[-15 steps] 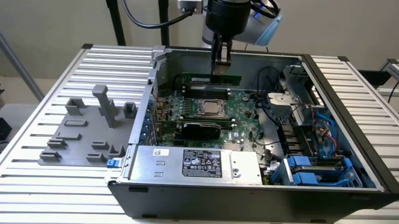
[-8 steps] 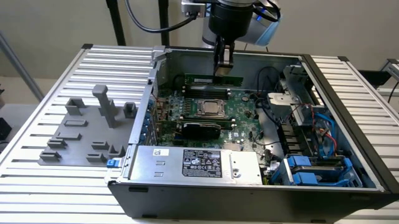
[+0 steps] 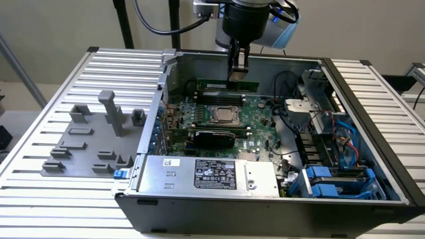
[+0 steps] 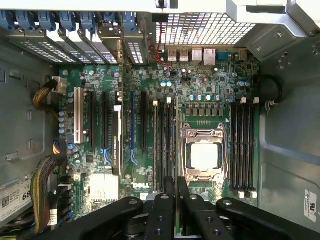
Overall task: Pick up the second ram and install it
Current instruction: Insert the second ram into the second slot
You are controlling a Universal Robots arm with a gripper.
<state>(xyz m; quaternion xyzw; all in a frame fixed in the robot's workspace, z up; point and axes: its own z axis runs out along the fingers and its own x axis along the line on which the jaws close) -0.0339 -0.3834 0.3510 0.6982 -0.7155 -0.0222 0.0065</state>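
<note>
We note the arm (image 3: pixel 247 20) hanging vertically at the far side, wrist pointed straight down, end effector (image 3: pixel 238 73) fingers pinched on the second ram (image 3: pixel 218 85).

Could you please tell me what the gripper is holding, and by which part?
The gripper is shut on the second ram, pinching its upper long edge near the middle.

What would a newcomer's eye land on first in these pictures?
First, the gripper hanging over the open computer case, shut on the second ram, a thin green stick held level above the motherboard. Next, the shiny processor socket in the middle of that board, and a grey fixture block lying on the slatted table at the exterior view's left.
</note>
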